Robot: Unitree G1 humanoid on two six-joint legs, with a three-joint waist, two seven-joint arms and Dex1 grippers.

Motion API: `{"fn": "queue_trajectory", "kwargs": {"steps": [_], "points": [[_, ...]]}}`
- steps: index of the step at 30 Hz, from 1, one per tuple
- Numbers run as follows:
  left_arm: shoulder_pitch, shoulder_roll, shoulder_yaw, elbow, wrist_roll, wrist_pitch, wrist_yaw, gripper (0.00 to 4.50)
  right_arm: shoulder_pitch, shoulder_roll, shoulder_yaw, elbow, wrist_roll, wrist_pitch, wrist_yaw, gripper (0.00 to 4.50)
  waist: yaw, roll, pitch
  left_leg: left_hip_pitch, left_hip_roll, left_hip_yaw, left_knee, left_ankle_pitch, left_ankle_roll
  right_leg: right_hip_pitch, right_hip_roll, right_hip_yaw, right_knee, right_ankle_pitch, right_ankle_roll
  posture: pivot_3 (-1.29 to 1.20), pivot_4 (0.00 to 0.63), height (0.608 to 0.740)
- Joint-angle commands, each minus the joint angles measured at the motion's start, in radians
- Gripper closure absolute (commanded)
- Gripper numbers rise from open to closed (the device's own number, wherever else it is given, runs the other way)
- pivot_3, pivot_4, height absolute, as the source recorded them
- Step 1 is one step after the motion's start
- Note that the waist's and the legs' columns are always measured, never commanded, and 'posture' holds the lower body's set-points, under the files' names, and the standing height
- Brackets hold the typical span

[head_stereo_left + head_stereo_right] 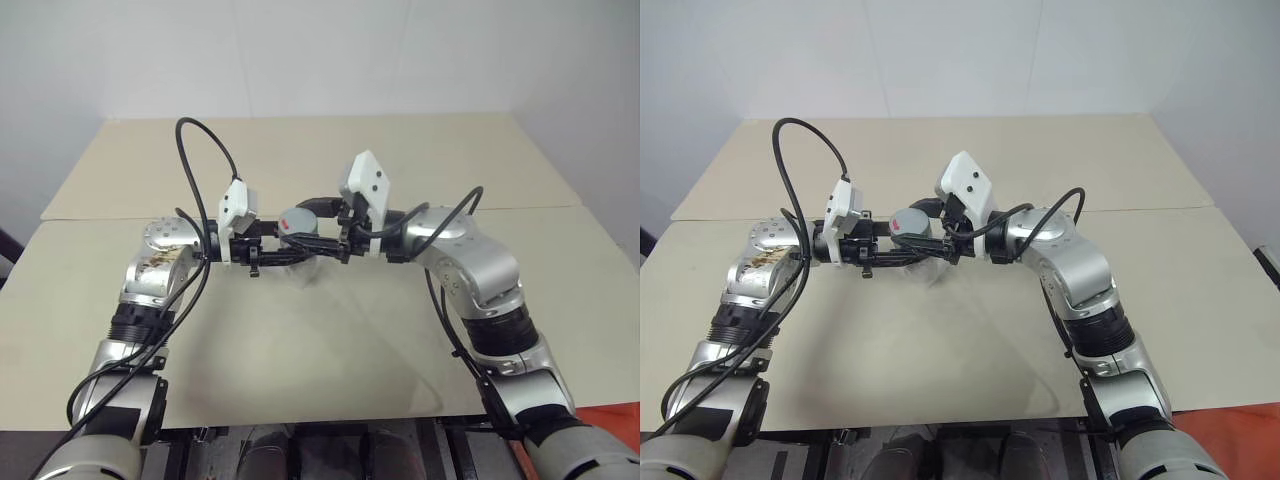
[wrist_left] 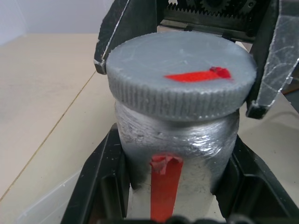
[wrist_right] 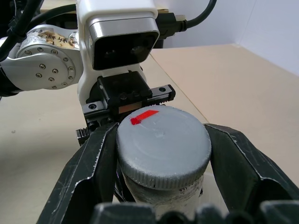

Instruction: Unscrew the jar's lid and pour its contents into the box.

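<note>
the two arms meet in mid-air above the near half of a beige table (image 1: 330, 350). the left gripper (image 2: 170, 186) is clamped around the body of the jar (image 2: 187, 144), one black finger (image 2: 100, 179) on each side of its wall, and holds it clear of the tabletop. a strip of red tape runs down the jar's side between those fingers. the grey lid (image 3: 163, 142) sits on the jar, a red mark on its flat top. the right gripper (image 3: 163, 154) comes in from the opposite side and is closed on the ribbed rim of the lid, a finger (image 3: 88, 168) pressed against each flank. just below the jar lies the box (image 1: 305, 268), a clear shallow tray resting on the table. whether anything is inside the jar cannot be told. beyond the grippers a seam crosses the table, and a white wall stands behind the far edge.
</note>
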Motion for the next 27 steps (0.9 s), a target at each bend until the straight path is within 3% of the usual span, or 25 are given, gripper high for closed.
{"fn": "queue_trajectory", "kwargs": {"steps": [1, 7, 11, 17, 24, 27], "points": [[0.020, 0.030, -0.013, -0.013, 0.025, -0.037, -0.022, 2.52, -0.066, -0.015, -0.099, -0.023, 0.063, 0.010, 0.007, 1.73, 0.000, 0.000, 0.000, 0.000, 0.000, 0.000, 0.000, 0.000, 0.000, 0.000, 0.000, 0.000, 0.000, 0.000, 0.000, 0.00, 0.150, 0.740], [0.027, 0.059, 0.005, -0.015, 0.014, -0.041, -0.032, 2.52, -0.090, -0.066, -0.215, -0.007, 0.143, 0.041, -0.002, 1.73, 0.006, 0.000, 0.000, 0.000, 0.000, -0.001, 0.000, 0.000, 0.000, 0.000, 0.000, -0.001, 0.000, 0.000, 0.000, 0.00, 0.150, 0.740], [0.014, 0.069, 0.051, -0.009, -0.003, -0.037, 0.008, 2.52, -0.005, -0.118, -0.260, -0.010, 0.106, -0.007, -0.018, 1.73, 0.004, 0.000, 0.000, 0.000, 0.000, -0.001, 0.000, 0.000, 0.000, 0.001, 0.000, 0.000, 0.000, 0.000, 0.000, 0.00, 0.150, 0.740], [-0.001, 0.086, 0.130, -0.005, -0.040, -0.008, 0.065, 2.52, 0.210, -0.194, -0.234, 0.015, -0.032, -0.113, -0.070, 1.73, 0.003, 0.000, 0.000, 0.000, 0.000, 0.000, -0.001, 0.000, 0.000, 0.000, 0.000, 0.000, -0.001, 0.000, 0.000, 0.00, 0.150, 0.740], [0.000, 0.118, 0.155, -0.004, -0.034, -0.007, 0.088, 2.52, 0.336, -0.172, -0.140, 0.107, -0.186, -0.184, -0.156, 1.73, -0.003, 0.000, 0.000, 0.001, 0.000, 0.001, -0.001, 0.000, 0.000, 0.000, 0.000, 0.001, 0.000, 0.000, 0.000, 0.00, 0.150, 0.740], [0.004, 0.143, 0.169, 0.002, -0.030, -0.014, 0.106, 2.52, 0.332, -0.128, -0.149, 0.171, -0.199, -0.184, -0.202, 0.75, -0.003, 0.000, 0.000, 0.001, 0.000, 0.001, -0.001, 0.000, 0.000, 0.000, 0.000, 0.001, -0.001, 0.000, 0.000, 0.00, 0.150, 0.740]]}}
